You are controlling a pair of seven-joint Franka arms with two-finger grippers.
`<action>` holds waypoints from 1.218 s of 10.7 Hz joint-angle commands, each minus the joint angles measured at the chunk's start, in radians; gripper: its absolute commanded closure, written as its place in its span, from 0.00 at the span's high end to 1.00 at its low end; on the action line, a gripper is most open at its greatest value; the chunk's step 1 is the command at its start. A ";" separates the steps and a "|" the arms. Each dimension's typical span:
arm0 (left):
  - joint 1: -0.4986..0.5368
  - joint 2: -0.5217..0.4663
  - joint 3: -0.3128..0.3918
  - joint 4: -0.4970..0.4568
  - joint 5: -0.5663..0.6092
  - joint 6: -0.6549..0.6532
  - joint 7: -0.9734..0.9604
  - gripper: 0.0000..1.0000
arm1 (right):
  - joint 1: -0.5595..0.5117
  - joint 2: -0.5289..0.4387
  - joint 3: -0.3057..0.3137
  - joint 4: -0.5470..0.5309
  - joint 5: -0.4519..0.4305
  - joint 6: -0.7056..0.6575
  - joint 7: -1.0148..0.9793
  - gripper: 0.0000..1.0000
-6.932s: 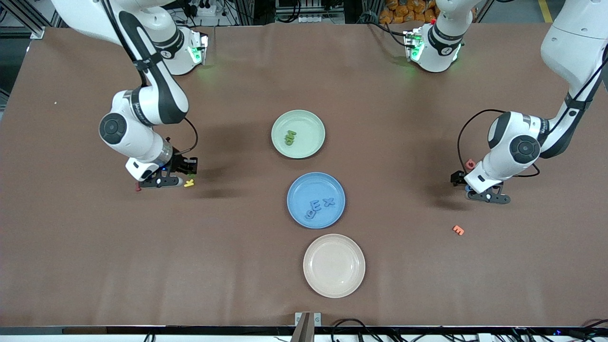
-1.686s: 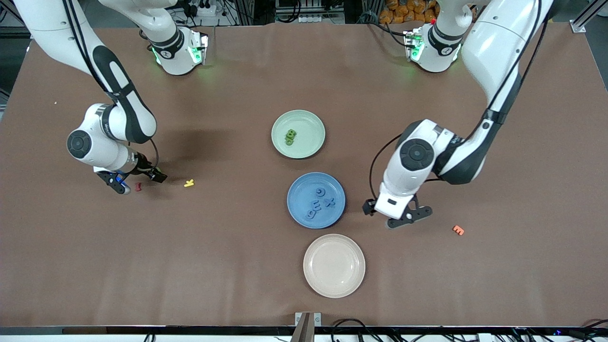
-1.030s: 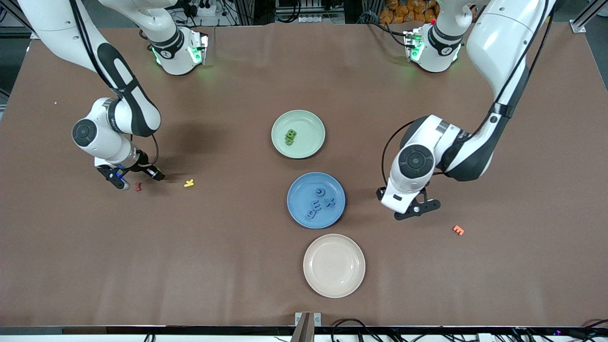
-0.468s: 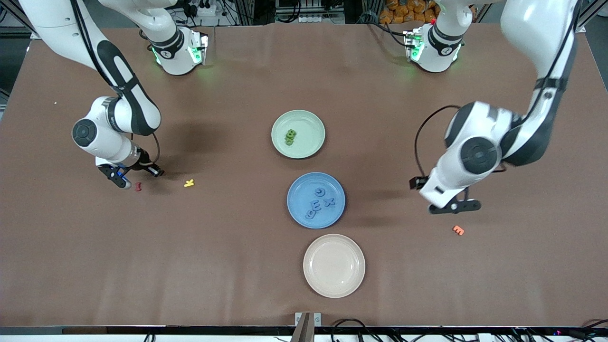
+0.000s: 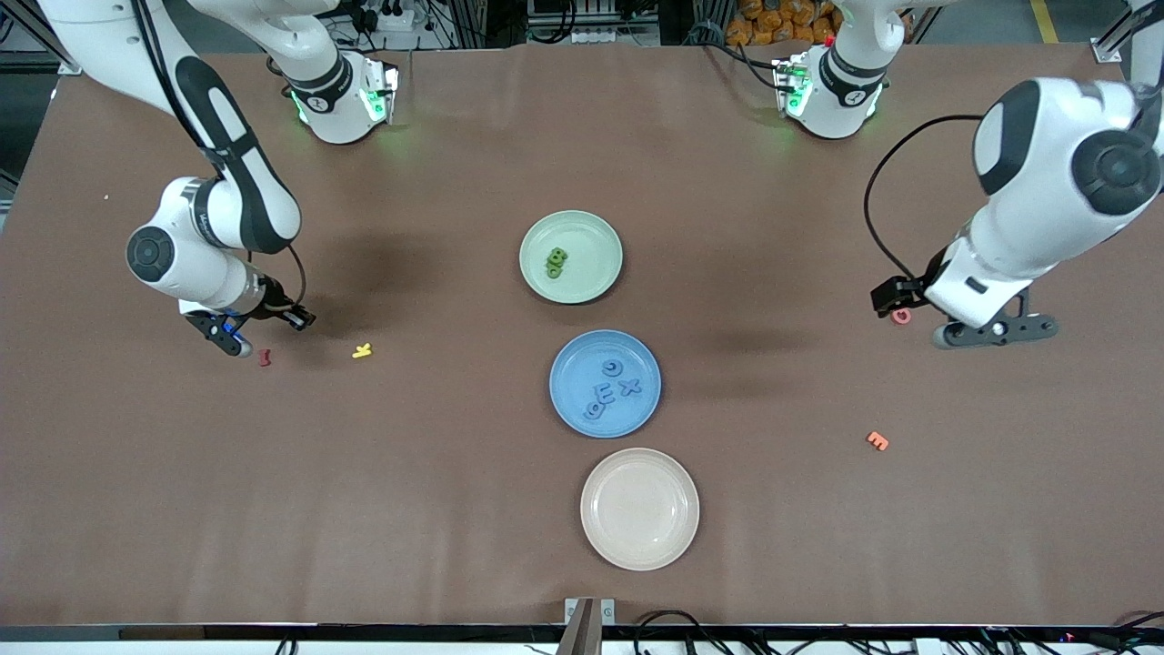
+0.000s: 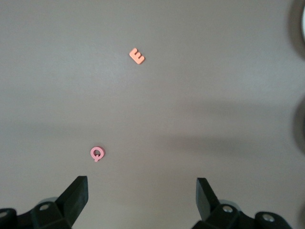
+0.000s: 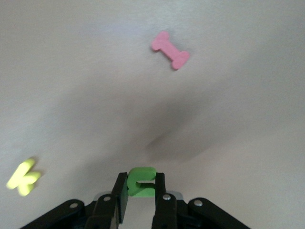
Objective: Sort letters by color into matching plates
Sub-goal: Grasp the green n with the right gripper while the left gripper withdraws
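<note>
Right gripper (image 7: 138,200): I see it pinching a green letter (image 7: 141,181) between its two fingers. It hangs over the table (image 5: 182,500) toward the right arm's end, about halfway between the robots' edge and the camera's edge.
Left gripper (image 6: 143,202): I see its fingers spread wide with nothing between them. It is up over the table toward the left arm's end.
Green plate (image 5: 600,238): It sits in the middle of the table, the plate nearest the robots' edge. A little pile of green letters (image 5: 556,262) lies in it. I cannot count them.
Blue plate (image 5: 568,414): It sits just beside the green plate, nearer to the camera. Four blue letters (image 5: 611,388) lie in it, close together.
White plate (image 5: 639,509): It is the plate closest to the camera's edge, just beside the blue plate.
Yellow letter (image 5: 363,350): It lies flat on the table near the right gripper, toward the middle.
Small dark red letter (image 5: 265,357): It lies on the table under the right gripper. From the right wrist it looks pink.
Pink letter (image 6: 97,153): It lies on the table under the left gripper.
Orange letter (image 5: 877,440): It lies nearer to the camera's edge than the pink letter, well apart from it.
</note>
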 commanded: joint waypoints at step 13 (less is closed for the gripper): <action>-0.024 -0.127 0.168 0.274 -0.071 -0.241 0.266 1.00 | 0.405 0.061 0.431 0.247 -0.014 -0.031 0.895 0.00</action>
